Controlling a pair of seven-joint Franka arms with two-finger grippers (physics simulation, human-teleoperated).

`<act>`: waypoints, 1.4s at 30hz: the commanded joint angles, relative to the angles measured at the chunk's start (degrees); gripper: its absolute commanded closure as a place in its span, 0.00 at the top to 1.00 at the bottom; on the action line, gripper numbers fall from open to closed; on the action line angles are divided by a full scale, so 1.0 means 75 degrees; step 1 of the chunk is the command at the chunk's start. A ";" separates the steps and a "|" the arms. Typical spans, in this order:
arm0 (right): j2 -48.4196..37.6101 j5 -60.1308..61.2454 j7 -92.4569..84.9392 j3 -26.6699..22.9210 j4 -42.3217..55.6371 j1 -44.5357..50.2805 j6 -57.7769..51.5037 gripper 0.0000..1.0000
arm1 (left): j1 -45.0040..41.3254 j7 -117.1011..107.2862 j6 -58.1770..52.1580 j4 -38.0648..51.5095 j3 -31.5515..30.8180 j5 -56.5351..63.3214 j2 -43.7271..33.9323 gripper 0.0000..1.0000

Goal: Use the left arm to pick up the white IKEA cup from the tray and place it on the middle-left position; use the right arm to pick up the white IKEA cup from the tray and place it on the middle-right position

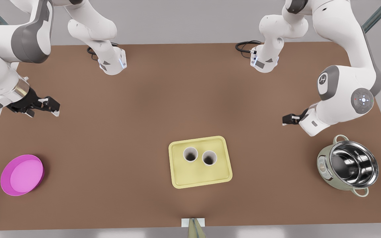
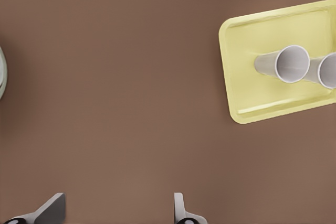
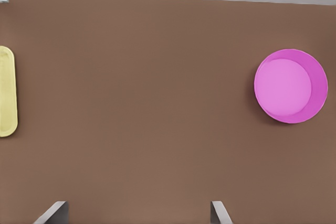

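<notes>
With both pincers spread open, left pincer [image 1: 284, 119] at two o'clock of the tray [image 1: 180, 180] and right pincer [image 1: 56, 110] at ten, a finger closing on the near white cup [image 1: 209, 158] may topple the neighbouring white cup [image 1: 190, 154] just beside it.

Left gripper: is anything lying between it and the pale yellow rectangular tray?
No. In the left wrist view, bare brown tabletop stretches between the open left gripper and the tray; the front view agrees.
</notes>
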 commanded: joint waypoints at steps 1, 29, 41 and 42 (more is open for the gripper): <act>-0.0006 0.0006 -0.0141 0.0002 0.0004 -0.0001 0.0215 1.00 | -0.0039 -0.0109 0.0356 -0.0021 -0.0003 0.0050 -0.0014 1.00; 0.5595 0.0229 0.4910 0.0283 0.1023 0.3983 0.5863 1.00 | -0.0027 0.0066 0.2055 0.0213 0.0102 0.0214 0.1357 1.00; 0.6181 0.0229 0.5425 0.0283 0.1047 0.4733 0.6707 1.00 | -0.0027 0.0090 0.2043 0.0213 0.0114 0.0167 0.1345 1.00; 0.6193 0.0229 0.5402 0.0283 0.1047 0.4733 0.6707 1.00 | -0.0027 0.0090 0.2043 0.0213 0.0102 0.0167 0.1345 1.00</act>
